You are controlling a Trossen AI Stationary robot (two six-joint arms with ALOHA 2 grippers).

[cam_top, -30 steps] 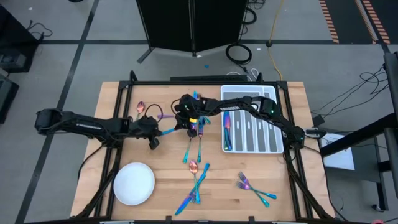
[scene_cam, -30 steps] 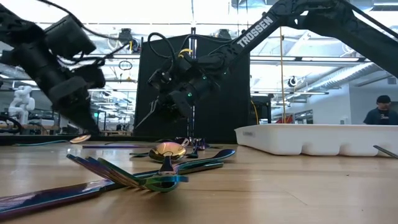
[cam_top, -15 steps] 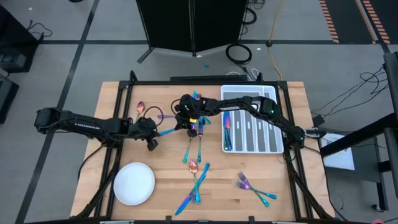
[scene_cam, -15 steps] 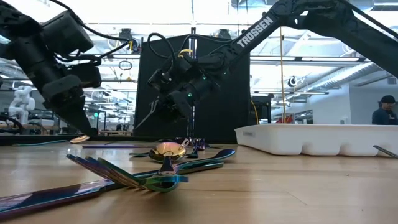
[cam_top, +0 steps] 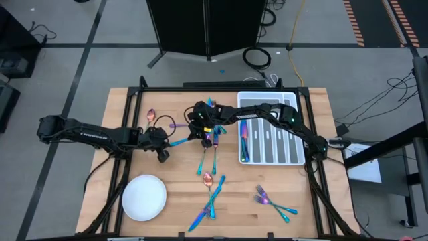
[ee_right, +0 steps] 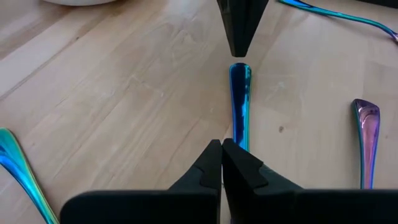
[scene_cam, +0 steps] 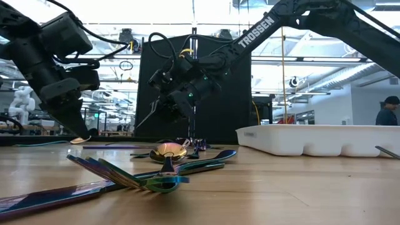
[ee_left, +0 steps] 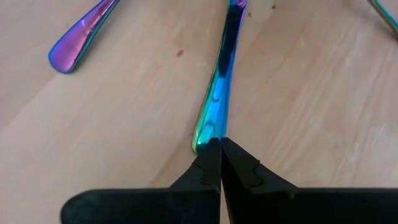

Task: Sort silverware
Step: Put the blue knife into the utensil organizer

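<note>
Left hand (ee_left: 221,163), fingers pressed together, holds nothing; its tips sit at 1 end of a blue utensil handle (ee_left: 219,102) flat on the tabletop (cam_top: 267,177). Right hand (ee_right: 222,155), likewise closed and empty, meets the opposite end.

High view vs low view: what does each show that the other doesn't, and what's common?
Only the high view shows the round white plate and the iridescent pieces already lying in the white divided tray. Only the low view shows a person in the room behind. Both share the shut left gripper and shut right gripper, the tray, and the iridescent rainbow silverware scattered on the wooden table.
</note>
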